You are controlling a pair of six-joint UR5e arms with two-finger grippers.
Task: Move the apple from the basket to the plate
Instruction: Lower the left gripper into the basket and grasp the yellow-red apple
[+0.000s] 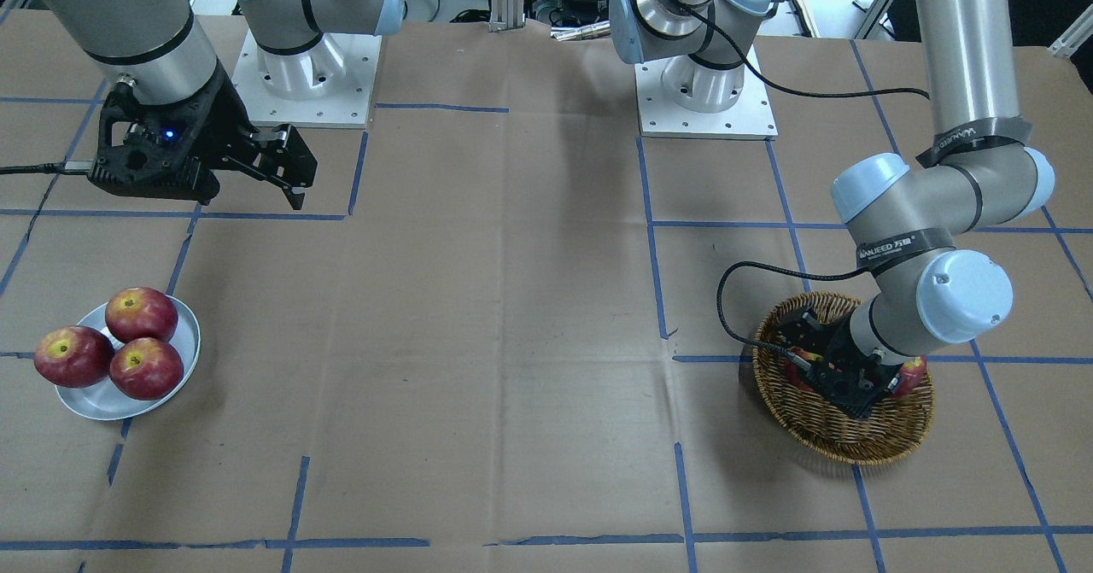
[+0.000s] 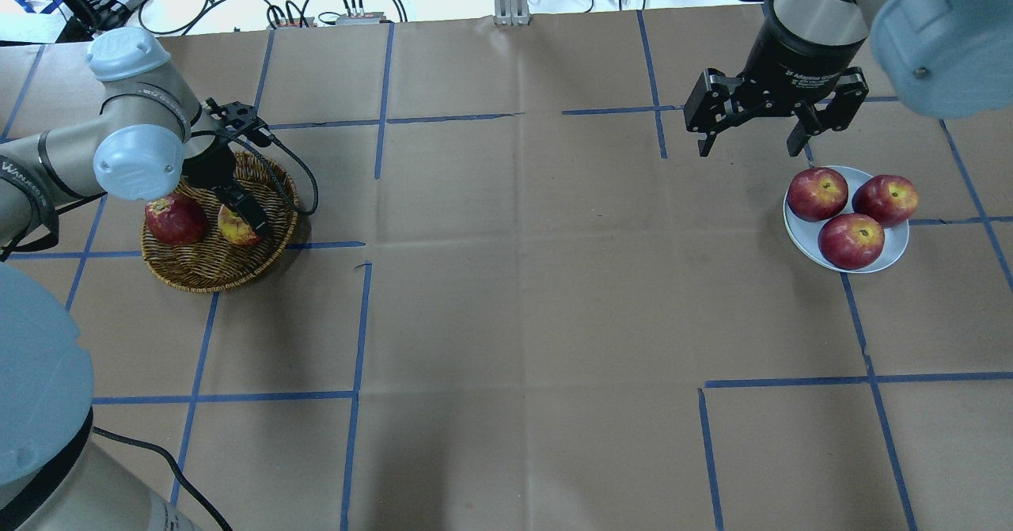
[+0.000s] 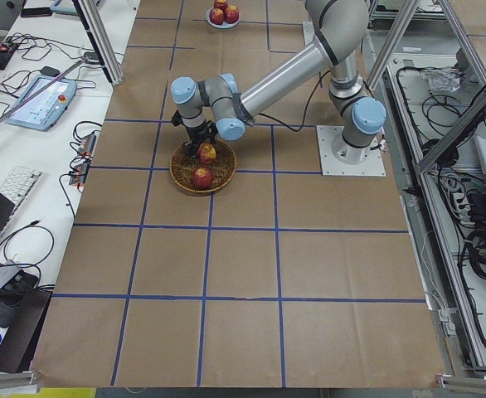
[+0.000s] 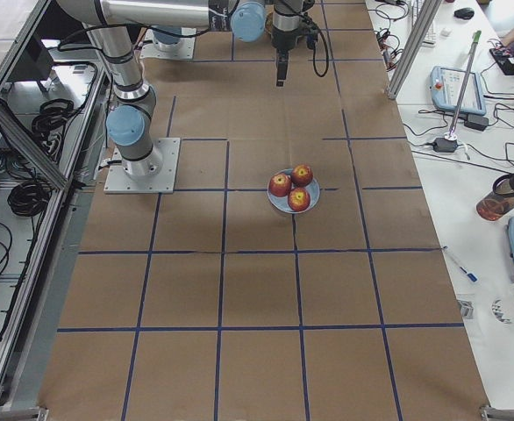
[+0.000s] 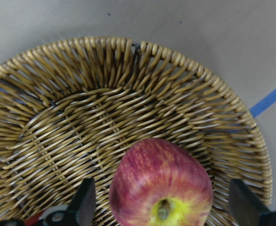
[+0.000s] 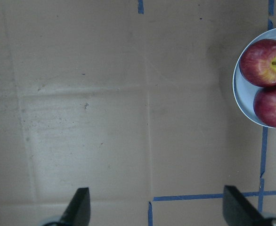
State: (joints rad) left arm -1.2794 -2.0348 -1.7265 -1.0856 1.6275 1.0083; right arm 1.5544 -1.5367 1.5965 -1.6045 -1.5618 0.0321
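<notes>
The streaky pinkish-red apple with a yellow-green stem hollow lies in the tan wicker basket. My left gripper is open and low in the basket, one finger on each side of this apple with gaps between. In the overhead view the apple sits at the basket's right side. The pale plate at the table's right holds three red apples. My right gripper is open and empty, above the table just left of and beyond the plate.
A darker red apple lies in the basket's left part, beside my left wrist. The three apples fill most of the plate, one overhanging its rim. Brown paper with blue tape lines covers the table.
</notes>
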